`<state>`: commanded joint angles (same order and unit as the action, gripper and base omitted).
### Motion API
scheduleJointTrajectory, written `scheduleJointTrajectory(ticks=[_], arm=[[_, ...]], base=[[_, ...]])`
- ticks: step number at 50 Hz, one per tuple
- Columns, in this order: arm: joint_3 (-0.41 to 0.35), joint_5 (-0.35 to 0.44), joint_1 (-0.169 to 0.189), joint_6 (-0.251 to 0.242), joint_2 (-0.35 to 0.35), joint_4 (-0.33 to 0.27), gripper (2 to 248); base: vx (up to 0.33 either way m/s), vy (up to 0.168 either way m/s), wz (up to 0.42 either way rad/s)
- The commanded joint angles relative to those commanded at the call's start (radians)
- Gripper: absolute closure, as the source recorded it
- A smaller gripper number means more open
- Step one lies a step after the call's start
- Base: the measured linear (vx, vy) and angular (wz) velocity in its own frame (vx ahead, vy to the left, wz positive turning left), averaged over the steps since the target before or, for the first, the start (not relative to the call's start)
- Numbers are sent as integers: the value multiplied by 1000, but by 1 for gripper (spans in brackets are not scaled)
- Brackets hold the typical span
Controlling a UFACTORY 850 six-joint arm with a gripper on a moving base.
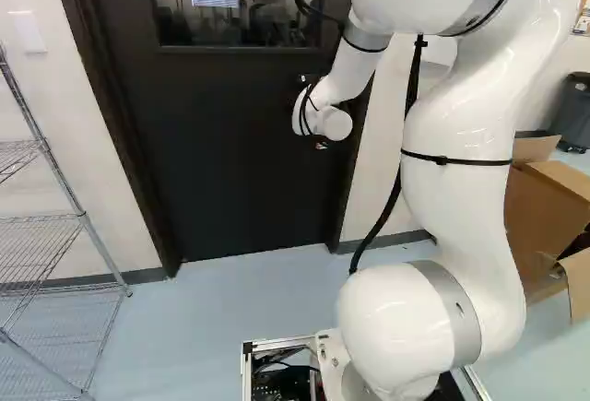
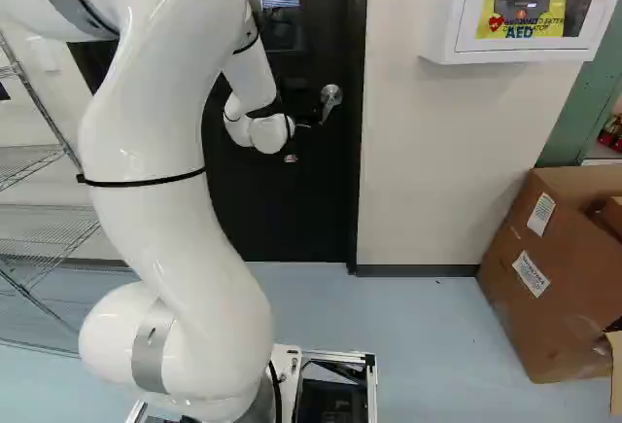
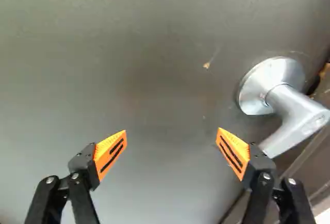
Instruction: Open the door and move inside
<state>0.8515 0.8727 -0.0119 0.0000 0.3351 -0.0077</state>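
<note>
"So, where is the gripper (image 2: 292, 157)?"

"Up against the door's (image 1: 230, 143) side of the scene, at the far end of the white arm (image 2: 155, 151). It faces the dark panel from close by."

"And is it grasping anything?"

"Released, I'd say. Its two fingers stand wide apart, orange pads (image 3: 111, 153) angled toward each other, with the door's surface ahead of them."

"Where's the handle?"

"Just to the right of the gripper in the right base view. The silver handle (image 3: 291, 110) sits outside the spread, beside one finger, and its lever reaches down behind that finger. Whether they touch, I can't tell."

"Is the door shut?"

"It looks shut in its frame, far side of the floor (image 1: 249, 300), with a window (image 1: 235, 5) high in it."

"What stands around?"

"A wire shelf (image 1: 46, 221) at the left. At the right, an open cardboard box (image 2: 544, 287) on the floor, and a white cabinet (image 2: 442, 39) on the wall above and to its left. Farther back, at the right of the left base view, there's a dark bin (image 1: 573, 113)."
</note>
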Motion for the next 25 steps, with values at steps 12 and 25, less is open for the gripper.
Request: scheduleJointTrajectory(ticks=[12, 25], arm=[[24, 4, 0, 0, 44, 0, 3], [95, 17, 1, 0, 126, 0, 3]], base=[[0, 0, 0], [0, 0, 0]])
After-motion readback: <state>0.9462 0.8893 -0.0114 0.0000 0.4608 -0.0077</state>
